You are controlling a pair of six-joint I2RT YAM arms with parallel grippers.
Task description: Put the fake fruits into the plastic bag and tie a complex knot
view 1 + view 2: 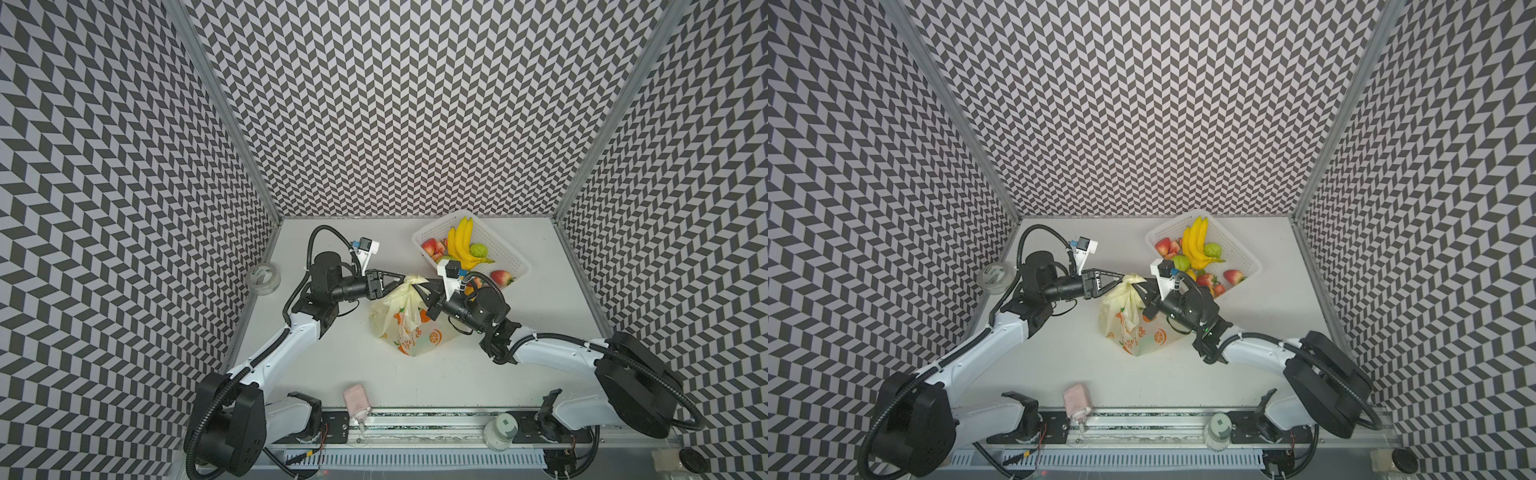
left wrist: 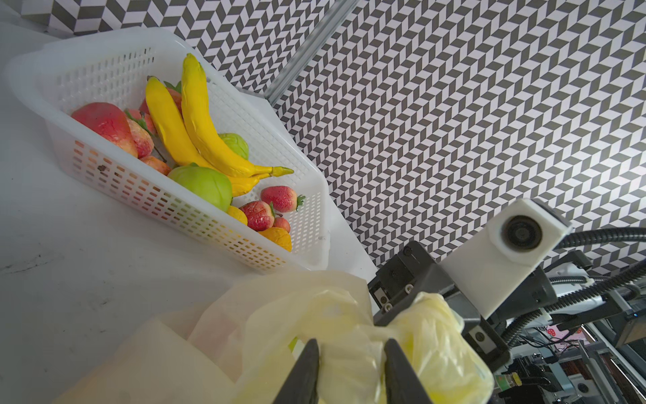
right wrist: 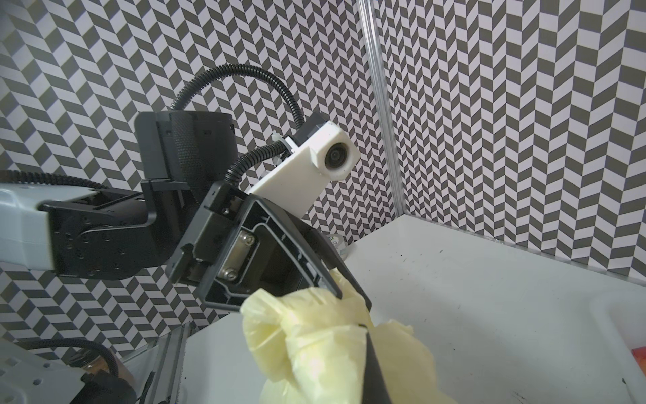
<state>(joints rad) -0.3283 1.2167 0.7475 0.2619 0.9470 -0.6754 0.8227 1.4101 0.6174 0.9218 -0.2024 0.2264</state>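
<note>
The pale-yellow plastic bag [image 1: 409,332] stands mid-table in both top views, its top bunched into a twisted knot [image 1: 412,281]. My left gripper [image 1: 405,283] reaches in from the left, and in the left wrist view its fingers [image 2: 312,353] are closing around a handle strip [image 2: 349,367]. From the right, my right gripper [image 1: 423,287] is shut on the bunched plastic; the right wrist view shows one finger [image 3: 370,353] against it. Fake fruits lie in the white basket [image 1: 513,255]: bananas [image 1: 459,245], green ones, strawberries. What the bag holds is mostly hidden.
A roll of clear tape [image 1: 262,277] sits by the left wall. A pink object [image 1: 356,401] and a white jar [image 1: 500,432] rest at the front rail. Patterned walls close in on three sides. The basket [image 2: 174,206] stands close behind the bag.
</note>
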